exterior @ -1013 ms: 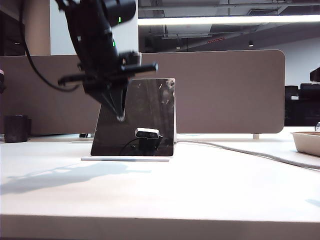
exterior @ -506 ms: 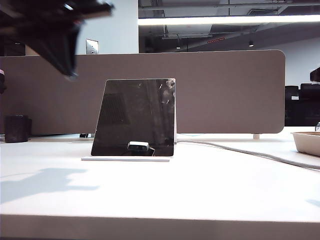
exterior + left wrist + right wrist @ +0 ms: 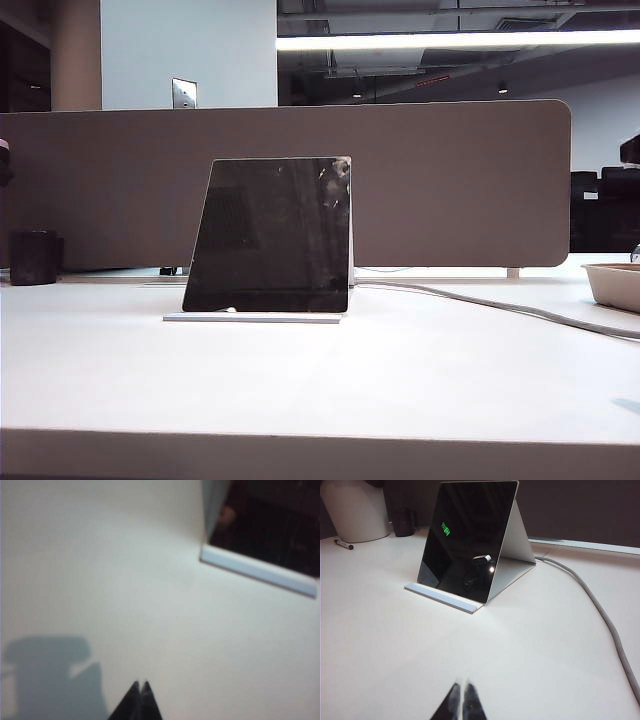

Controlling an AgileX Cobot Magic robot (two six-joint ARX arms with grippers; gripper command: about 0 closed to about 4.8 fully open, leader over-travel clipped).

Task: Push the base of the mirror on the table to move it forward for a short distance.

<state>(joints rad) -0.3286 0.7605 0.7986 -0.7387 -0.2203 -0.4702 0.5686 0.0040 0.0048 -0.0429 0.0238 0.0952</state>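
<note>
Mirror [image 3: 270,235], a dark glossy panel, stands mid-table on its thin white base plate [image 3: 250,318], propped upright. Left gripper [image 3: 140,690], fingertips pressed together, hovers over the white table [image 3: 400,380], base at 2 o'clock. Right gripper [image 3: 459,692], likewise clenched, faces the base at 12 o'clock, empty.

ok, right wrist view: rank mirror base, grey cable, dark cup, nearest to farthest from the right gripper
From the right gripper, fingertips together over the table:
1. Base of the mirror, straight ahead of the tips.
2. Grey cable, off to one side; its near stretch rivals the base, too close to call.
3. Dark cup, behind the mirror, clearly farthest.
</note>
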